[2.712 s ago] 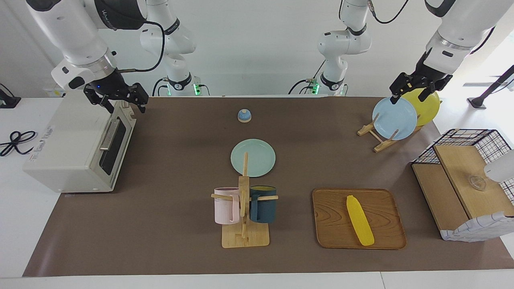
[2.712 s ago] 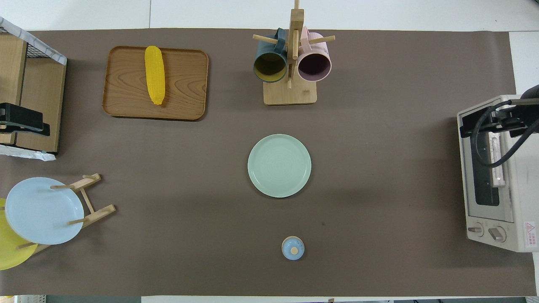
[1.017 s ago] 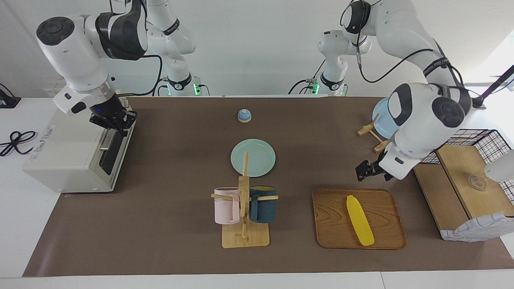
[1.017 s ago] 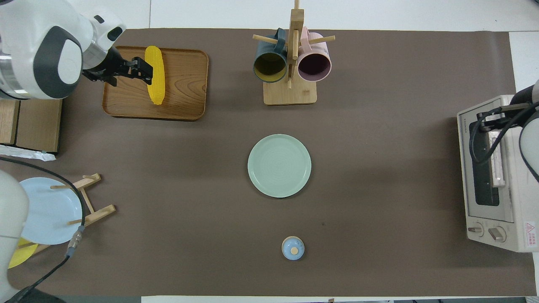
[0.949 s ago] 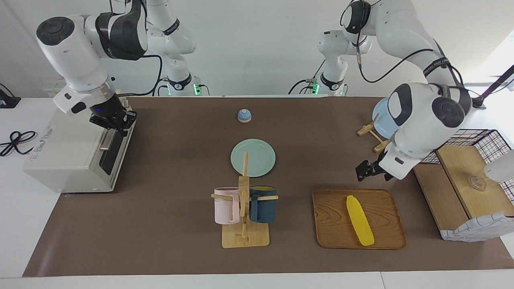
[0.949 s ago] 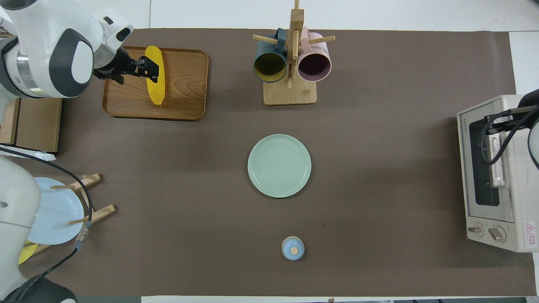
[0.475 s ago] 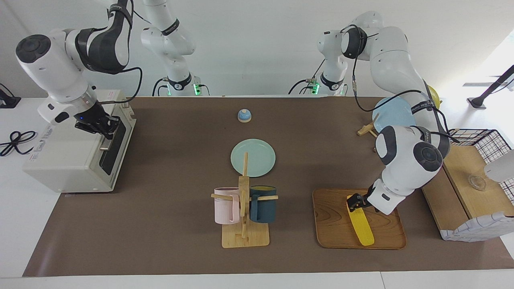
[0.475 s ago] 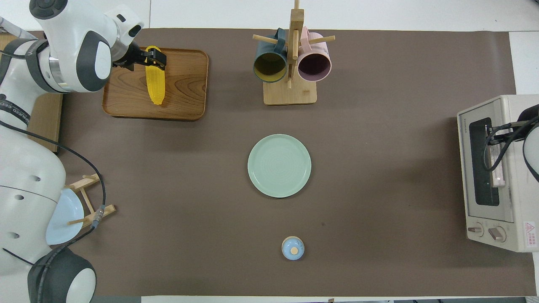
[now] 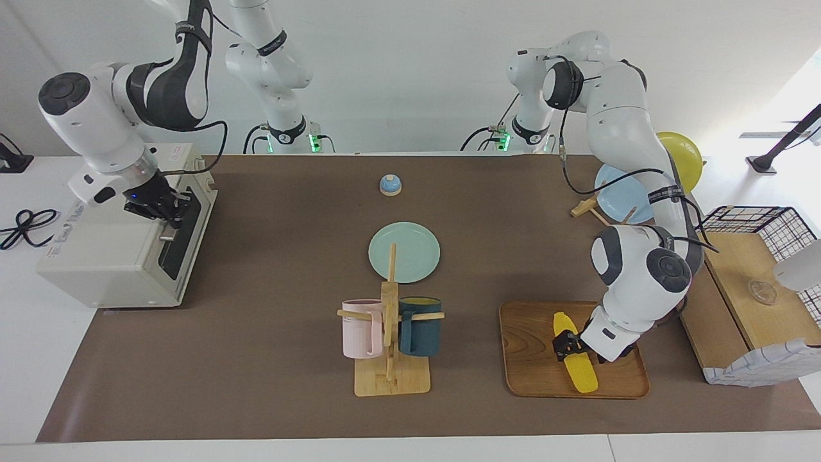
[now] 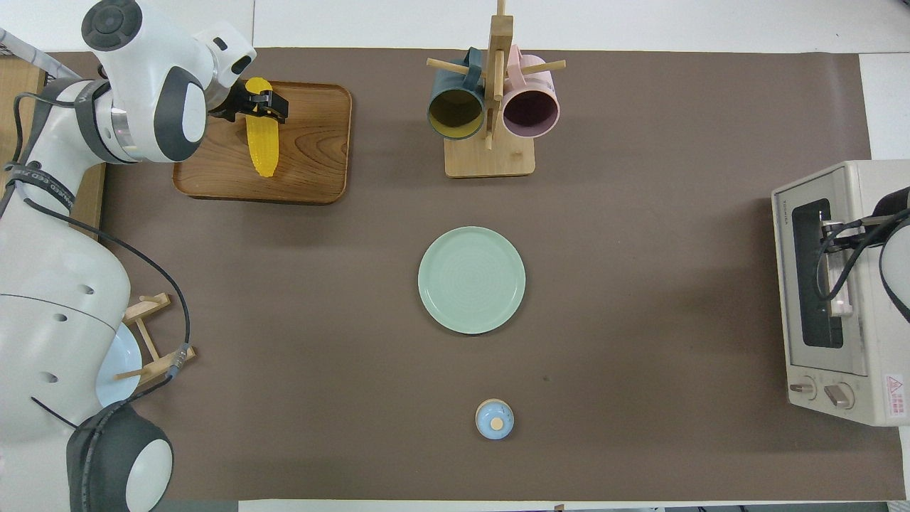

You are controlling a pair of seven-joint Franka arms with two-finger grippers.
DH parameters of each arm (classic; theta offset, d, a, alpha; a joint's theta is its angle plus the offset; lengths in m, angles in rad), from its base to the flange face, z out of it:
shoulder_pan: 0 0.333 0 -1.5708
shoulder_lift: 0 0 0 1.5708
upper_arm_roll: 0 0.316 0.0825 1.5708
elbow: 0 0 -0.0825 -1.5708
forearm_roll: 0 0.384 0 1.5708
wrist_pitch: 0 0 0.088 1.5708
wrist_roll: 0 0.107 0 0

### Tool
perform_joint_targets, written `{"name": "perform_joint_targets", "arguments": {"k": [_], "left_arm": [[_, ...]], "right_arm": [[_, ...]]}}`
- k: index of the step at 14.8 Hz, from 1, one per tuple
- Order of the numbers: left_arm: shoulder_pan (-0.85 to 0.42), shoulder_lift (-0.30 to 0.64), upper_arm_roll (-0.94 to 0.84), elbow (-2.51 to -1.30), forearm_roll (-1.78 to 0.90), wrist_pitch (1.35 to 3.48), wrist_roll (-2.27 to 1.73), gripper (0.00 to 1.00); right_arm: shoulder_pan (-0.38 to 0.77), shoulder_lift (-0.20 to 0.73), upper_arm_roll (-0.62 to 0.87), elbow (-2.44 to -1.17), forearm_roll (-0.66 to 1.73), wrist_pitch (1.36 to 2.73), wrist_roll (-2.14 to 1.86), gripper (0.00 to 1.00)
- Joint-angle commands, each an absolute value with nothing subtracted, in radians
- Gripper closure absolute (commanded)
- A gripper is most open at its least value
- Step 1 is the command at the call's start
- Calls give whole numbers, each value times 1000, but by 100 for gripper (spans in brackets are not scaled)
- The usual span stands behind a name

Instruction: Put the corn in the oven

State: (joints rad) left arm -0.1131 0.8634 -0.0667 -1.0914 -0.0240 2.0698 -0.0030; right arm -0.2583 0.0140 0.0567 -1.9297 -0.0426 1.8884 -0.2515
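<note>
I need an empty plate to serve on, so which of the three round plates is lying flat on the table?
The pale green round plate at the table's middle lies flat; the light blue plate and the yellow plate stand on edge in the wooden rack.

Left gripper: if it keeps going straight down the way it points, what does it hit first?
The corn. The left gripper points down with its fingers astride the cob on the wooden tray, so it probably meets the corn before the tray; actual contact isn't clear.
</note>
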Motion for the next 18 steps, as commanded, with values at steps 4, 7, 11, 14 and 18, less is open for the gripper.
{"name": "perform_joint_targets", "arguments": {"k": [4,7,11,14,18], "left_arm": [[-124,874,-57,-1088,11,2091,8,100],[-124,838,-61,-1086,-21,2036,0,100],[-165,590,-60,-1280,-66,1936,-168,100],[-227,384,-63,-1501,-74,1942,-245,100],[-375,273,-64,-1672,-129,1976,-372,100]], "right_arm": [[-227,-5,69,-1994,-32,1946,-219,100],[-193,5,69,-1994,-32,1966,-184,100],[-179,31,69,-2055,-32,2057,-167,100],[-170,44,69,-2083,-32,2104,-155,100],[-160,69,75,-2108,-31,2164,-135,100]]}}
